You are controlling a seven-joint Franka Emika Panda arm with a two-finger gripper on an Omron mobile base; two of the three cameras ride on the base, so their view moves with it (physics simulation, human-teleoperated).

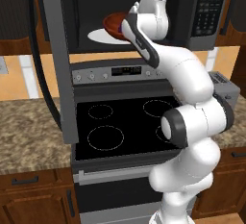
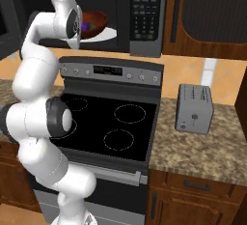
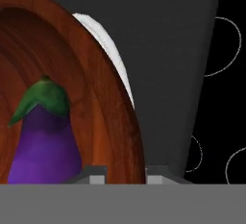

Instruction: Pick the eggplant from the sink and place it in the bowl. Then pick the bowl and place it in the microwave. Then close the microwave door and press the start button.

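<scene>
The eggplant [image 3: 44, 136] lies inside the bowl [image 3: 108, 107], and the bowl sits on the white turntable plate [image 2: 107, 35] within the open microwave [image 2: 144, 14]. The gripper [image 3: 126, 176] is clamped on the bowl's rim, one fingertip inside the rim and one outside. The turntable's edge shows just beyond the bowl's rim. The microwave door [image 1: 56, 59] hangs swung wide at the left, above the stove's [image 1: 120, 127] black cooktop.

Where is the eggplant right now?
The eggplant lies inside the bowl, which sits over the white turntable plate in the open microwave above the stove; in the right base view it shows purple just right of the arm's wrist.
</scene>
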